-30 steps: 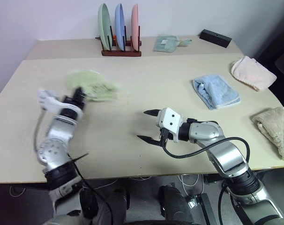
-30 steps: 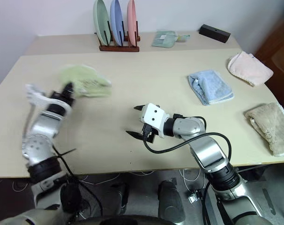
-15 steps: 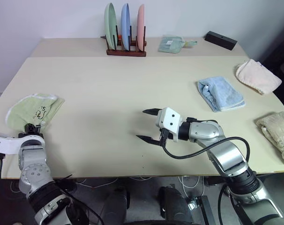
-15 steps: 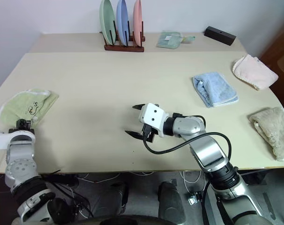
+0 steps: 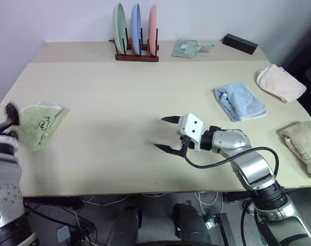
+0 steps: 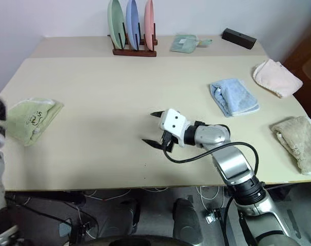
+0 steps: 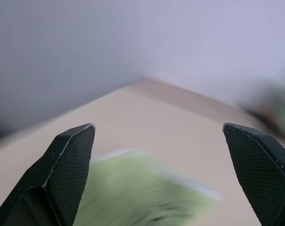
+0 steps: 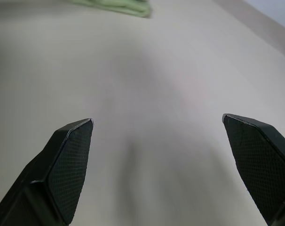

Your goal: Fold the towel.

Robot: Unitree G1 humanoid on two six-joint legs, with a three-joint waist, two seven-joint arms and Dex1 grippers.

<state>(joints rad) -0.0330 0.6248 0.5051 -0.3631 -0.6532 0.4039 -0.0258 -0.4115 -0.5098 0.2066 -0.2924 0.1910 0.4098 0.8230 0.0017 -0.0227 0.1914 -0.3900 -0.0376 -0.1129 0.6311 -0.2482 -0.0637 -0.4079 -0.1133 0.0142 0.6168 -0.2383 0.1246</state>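
Folded green terry towel [image 5: 40, 123] lies flat; left tool [image 7: 161, 179] and right tool [image 5: 167, 134] both gape.

The green towel [image 5: 39, 123] lies folded near the table's [image 5: 119, 92] left edge. My right gripper [image 5: 166, 134] hovers open mid-table.

Both head views look forward and down over the table [image 5: 119, 102] from above. Each wrist view looks low along its own fingers; all share the tabletop.
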